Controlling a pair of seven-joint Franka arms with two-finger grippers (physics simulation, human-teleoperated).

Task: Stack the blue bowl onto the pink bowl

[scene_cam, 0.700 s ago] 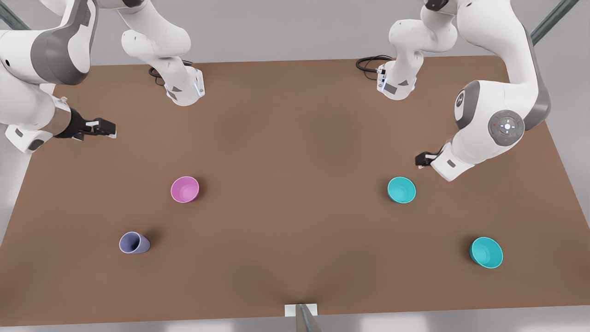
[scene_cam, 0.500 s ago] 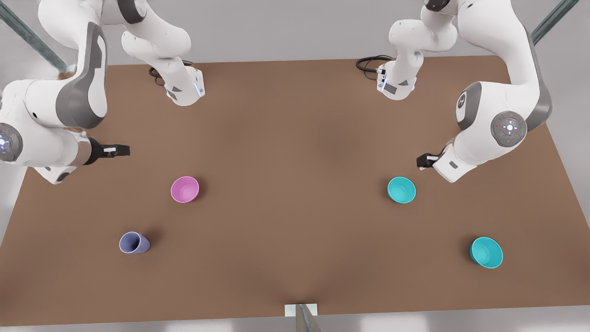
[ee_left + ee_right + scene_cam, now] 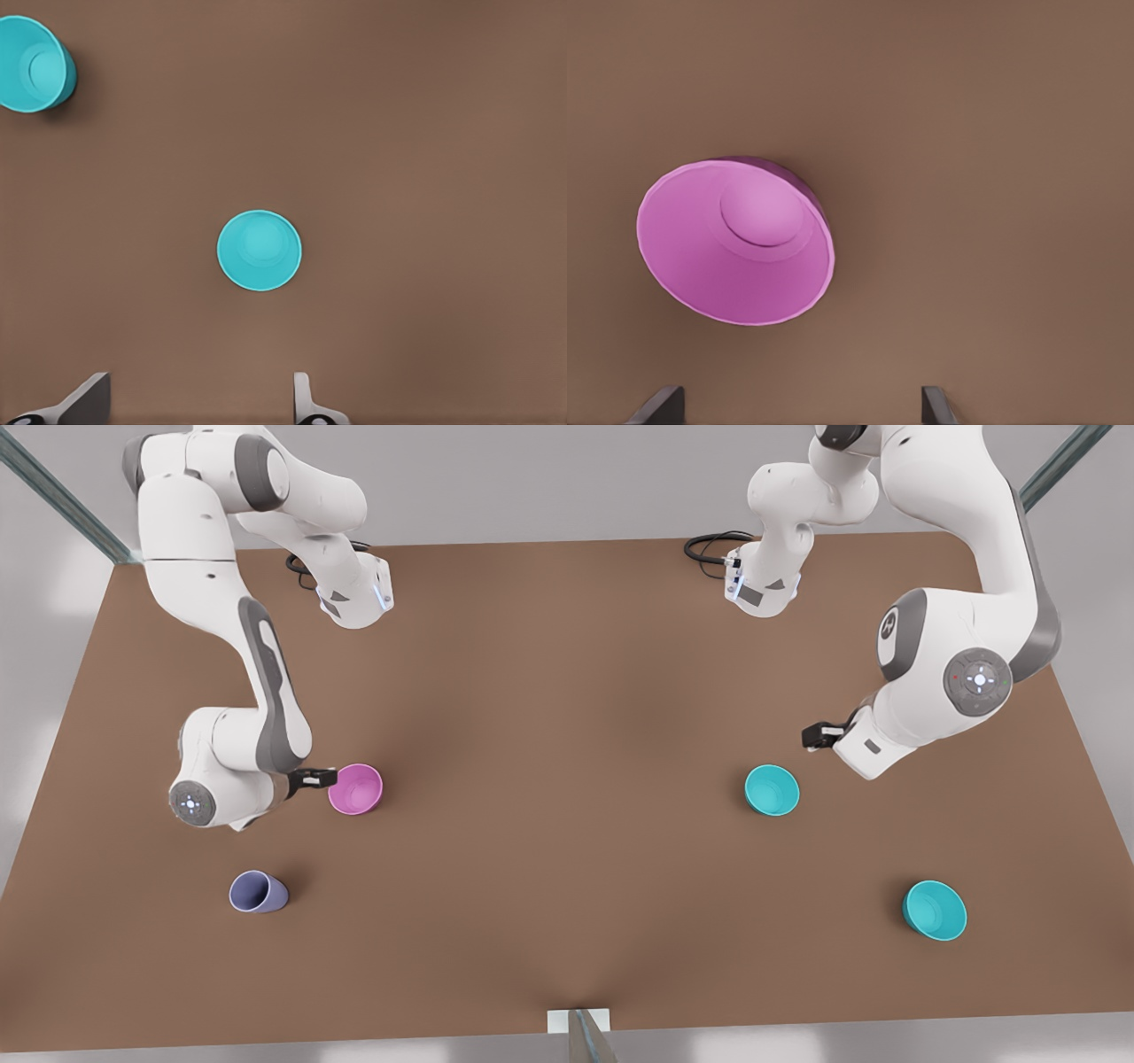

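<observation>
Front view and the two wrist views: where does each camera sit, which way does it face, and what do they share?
Front view: high, off the arms, looking down on the brown table, both white arms and every vessel.
Left wrist view: above the small teal plastic blue bowl, facing down; the left claw has open fingers.
Right wrist view: close above the round pink plastic bowl, facing down; the right claw has open fingers.
Shared: front and left wrist views both show the blue bowl and the wider teal bowl.
</observation>
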